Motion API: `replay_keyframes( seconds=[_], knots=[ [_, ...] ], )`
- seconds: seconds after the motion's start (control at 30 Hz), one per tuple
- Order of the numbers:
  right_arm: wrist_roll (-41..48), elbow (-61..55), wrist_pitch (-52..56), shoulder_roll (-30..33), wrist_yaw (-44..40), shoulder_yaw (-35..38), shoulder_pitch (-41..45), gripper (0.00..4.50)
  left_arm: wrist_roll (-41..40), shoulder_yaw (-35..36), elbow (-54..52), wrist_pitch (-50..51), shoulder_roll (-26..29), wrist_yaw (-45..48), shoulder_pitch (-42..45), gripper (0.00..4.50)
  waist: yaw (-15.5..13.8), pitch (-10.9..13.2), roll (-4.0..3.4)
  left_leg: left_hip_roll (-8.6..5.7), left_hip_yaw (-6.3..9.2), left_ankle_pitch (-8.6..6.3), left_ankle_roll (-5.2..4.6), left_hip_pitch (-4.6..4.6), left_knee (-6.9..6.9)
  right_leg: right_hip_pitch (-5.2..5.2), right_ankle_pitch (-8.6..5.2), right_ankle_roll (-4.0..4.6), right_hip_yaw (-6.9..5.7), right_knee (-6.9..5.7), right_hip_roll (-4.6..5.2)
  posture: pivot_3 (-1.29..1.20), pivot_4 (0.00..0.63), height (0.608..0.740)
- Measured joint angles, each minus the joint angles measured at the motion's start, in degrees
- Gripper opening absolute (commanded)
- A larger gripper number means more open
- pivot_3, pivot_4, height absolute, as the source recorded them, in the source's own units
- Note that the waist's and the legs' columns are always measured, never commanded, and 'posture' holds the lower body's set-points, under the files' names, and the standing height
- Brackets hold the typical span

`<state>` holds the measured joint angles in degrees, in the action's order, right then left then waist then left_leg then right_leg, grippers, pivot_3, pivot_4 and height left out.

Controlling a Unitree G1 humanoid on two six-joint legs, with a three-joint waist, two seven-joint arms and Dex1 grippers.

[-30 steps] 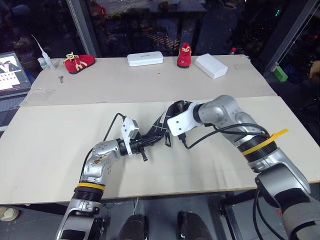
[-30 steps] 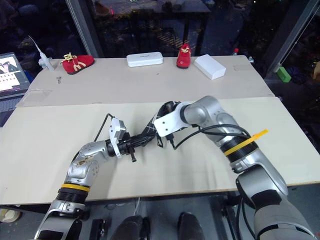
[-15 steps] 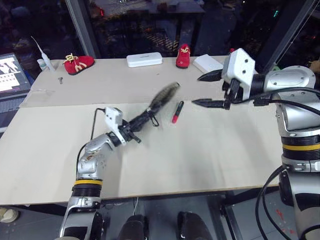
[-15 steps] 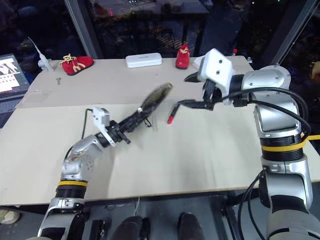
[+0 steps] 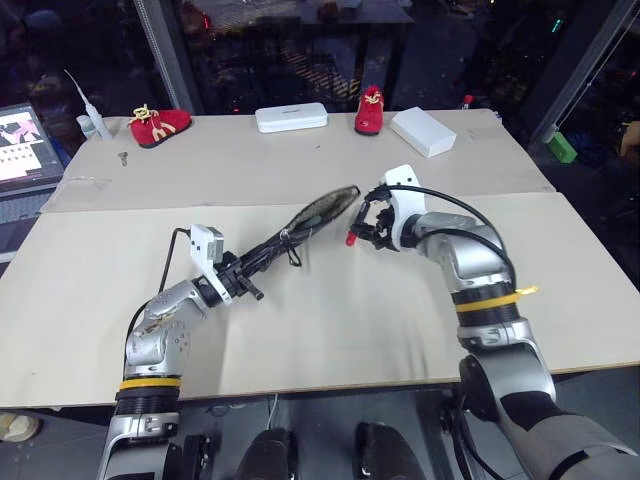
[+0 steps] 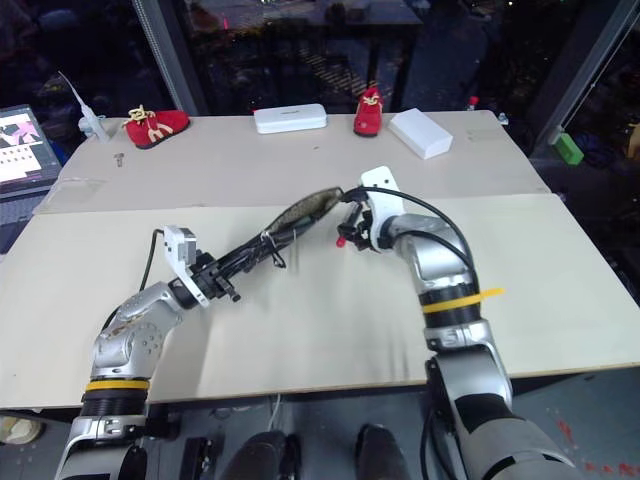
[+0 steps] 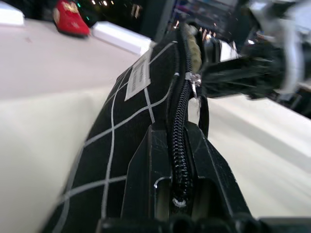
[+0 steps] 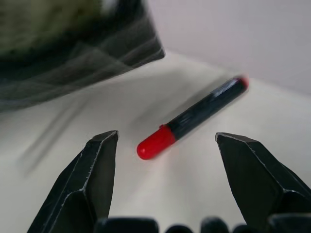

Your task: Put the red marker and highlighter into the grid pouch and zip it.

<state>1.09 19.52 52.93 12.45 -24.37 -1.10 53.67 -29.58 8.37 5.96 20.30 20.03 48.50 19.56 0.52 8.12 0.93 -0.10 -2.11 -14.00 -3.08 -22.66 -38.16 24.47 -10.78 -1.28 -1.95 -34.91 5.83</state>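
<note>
A pale table (image 5: 420,330) is seen in front of dark windows, made up of two boards, one nearer and one farther.

The left hand (image 5: 243,281) is clamped on one end of the grid pouch (image 5: 318,211), which is held out in the air, slanting up and away toward the middle of the table. In the left wrist view the zipper (image 7: 181,126) is seen running along the upper edge of the pouch, with a white label (image 7: 137,75) on its side and the far end gaping open.

The right hand (image 5: 363,228) is lowered over the red marker (image 5: 351,238), its fingers (image 8: 95,179) spread apart with the marker lying on the table between them, red cap toward the wrist camera. No contact with the marker can be made out. The marker lies just beside the open end of the pouch.

Half a second earlier the right hand was raised high and well to the right of the marker; it has since been brought down and in over it. A second earlier both hands were close together at the pouch. The pouch has been swung somewhat to the left.

On the far board, two red shoes (image 5: 157,124), a white case (image 5: 291,117) and a white box (image 5: 422,131) are seen, unchanged.
</note>
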Motion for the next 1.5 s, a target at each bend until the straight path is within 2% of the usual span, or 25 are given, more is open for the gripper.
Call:
replay_keyframes(
  seconds=[0.2, 0.73, 1.17, 1.27, 1.47, 1.5],
  knots=[
    [-0.7, 10.7, -6.8, -2.3, 5.6, -0.1, 4.9, 3.58, 0.0, 0.0, -0.2, 0.0, 0.2, -0.4, 0.2, 0.0, 0.4, 0.0, 0.0, 0.02, 0.01, 0.0, 0.0, 0.01, 0.05, 0.0, 0.0, 0.0, -0.03, 0.01, -0.08, 0.0, 0.15, 0.74],
    [-2.6, 40.4, -25.0, -6.9, 13.3, -0.4, 14.1, 3.58, 0.0, 0.3, -0.1, -0.7, -0.7, -1.1, -0.5, 0.0, 1.6, 0.0, -0.03, 0.04, 0.01, 0.0, 0.0, 0.01, 0.08, 0.0, 0.0, 0.0, -0.01, 0.02, -0.09, 0.0, 0.15, 0.74],
    [-2.5, 48.6, -30.8, -9.0, 17.4, 1.0, 15.6, 3.58, 0.0, 0.3, -0.2, -0.7, -1.8, -2.8, -0.5, 0.0, 1.8, 0.0, -0.03, 0.06, 0.02, 0.0, 0.0, 0.14, 0.11, -0.12, 0.0, 0.0, 0.01, 0.01, -0.07, 0.0, 0.15, 0.74],
    [-2.3, 48.6, -31.4, -9.0, 17.6, 1.7, 15.0, 2.87, 0.0, 0.3, -0.2, -0.7, -1.8, -2.9, -0.5, 0.0, 1.6, 0.0, -0.03, 0.04, 0.04, 0.0, 0.0, 0.2, 0.11, -0.2, 0.0, -0.01, 0.0, 0.01, -0.04, 0.0, 0.15, 0.74],
    [-0.9, 47.6, -31.0, -8.5, 18.2, 3.6, 12.4, 0.69, 0.0, 0.3, -0.2, -0.7, -2.1, -3.0, -0.4, 0.0, 1.2, 0.0, -0.05, 0.02, 0.04, 0.0, 0.0, 0.34, 0.12, -0.36, -0.01, -0.01, -0.02, 0.0, 0.03, 0.0, 0.15, 0.74],
    [-0.8, 47.3, -30.9, -8.3, 18.2, 3.8, 12.2, 0.54, 0.0, 0.3, -0.2, -0.7, -2.1, -3.0, -0.4, 0.0, 1.1, 0.0, -0.06, 0.01, 0.04, 0.0, 0.0, 0.34, 0.12, -0.36, -0.01, -0.01, -0.01, 0.01, 0.04, 0.0, 0.15, 0.74]
  ],
)
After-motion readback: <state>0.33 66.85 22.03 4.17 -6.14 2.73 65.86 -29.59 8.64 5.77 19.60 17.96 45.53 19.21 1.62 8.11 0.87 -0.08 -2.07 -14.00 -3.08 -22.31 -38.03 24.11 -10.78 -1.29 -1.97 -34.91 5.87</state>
